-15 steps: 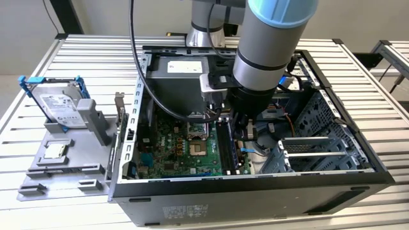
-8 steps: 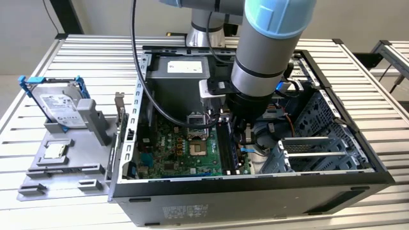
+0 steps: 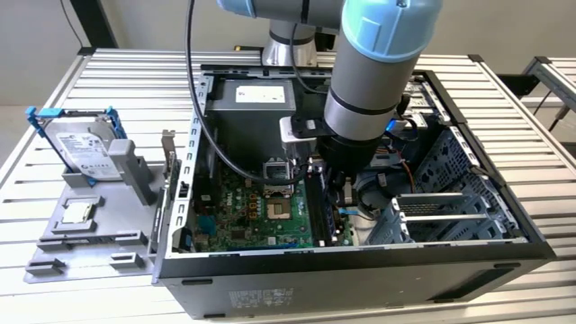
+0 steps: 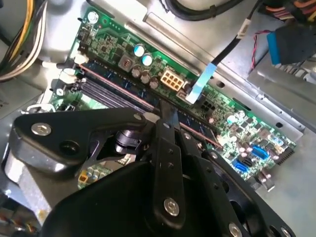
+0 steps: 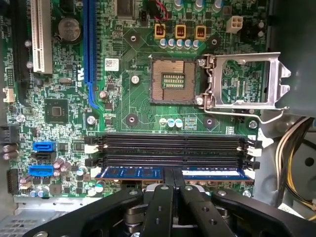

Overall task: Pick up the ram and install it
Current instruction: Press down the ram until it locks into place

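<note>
The ram (image 5: 131,173) is a long dark blue stick standing on edge in the black memory slot at the edge of the green motherboard (image 5: 128,108), in both wrist views. My gripper (image 5: 173,174) is shut, its two black fingers pressed together at the middle of the ram's length, tips on its upper edge. In the second wrist view the ram (image 4: 118,89) runs diagonally under my gripper (image 4: 165,111). In the exterior view my gripper (image 3: 340,199) reaches down inside the open computer case (image 3: 360,270).
Three empty black slots (image 5: 173,143) lie beside the ram. The CPU socket (image 5: 173,79) stands open with its metal frame (image 5: 247,81) lifted. Cables (image 5: 291,148) hang close. Outside the case, a grey tray (image 3: 90,233) carries a hard drive (image 3: 81,152) and a square chip (image 3: 77,212).
</note>
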### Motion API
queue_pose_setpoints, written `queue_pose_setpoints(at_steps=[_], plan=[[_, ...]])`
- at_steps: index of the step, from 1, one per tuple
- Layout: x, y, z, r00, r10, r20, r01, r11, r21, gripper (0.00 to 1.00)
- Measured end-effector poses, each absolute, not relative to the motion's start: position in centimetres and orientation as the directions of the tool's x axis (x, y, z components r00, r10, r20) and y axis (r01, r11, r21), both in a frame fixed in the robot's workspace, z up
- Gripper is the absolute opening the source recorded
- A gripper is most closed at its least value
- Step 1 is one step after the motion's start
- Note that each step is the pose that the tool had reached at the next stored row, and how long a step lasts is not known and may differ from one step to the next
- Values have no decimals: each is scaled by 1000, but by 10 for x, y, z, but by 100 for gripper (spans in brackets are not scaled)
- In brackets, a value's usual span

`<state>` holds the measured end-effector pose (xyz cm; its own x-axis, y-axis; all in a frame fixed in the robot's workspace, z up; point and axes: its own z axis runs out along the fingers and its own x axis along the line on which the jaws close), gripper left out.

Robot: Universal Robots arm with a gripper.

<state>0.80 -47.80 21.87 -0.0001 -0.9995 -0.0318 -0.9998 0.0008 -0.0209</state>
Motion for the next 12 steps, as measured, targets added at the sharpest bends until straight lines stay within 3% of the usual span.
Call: queue_pose_setpoints(at_steps=[12], plan=[[8,-478,261,0,-999,-33,-1000,1,-20,0]])
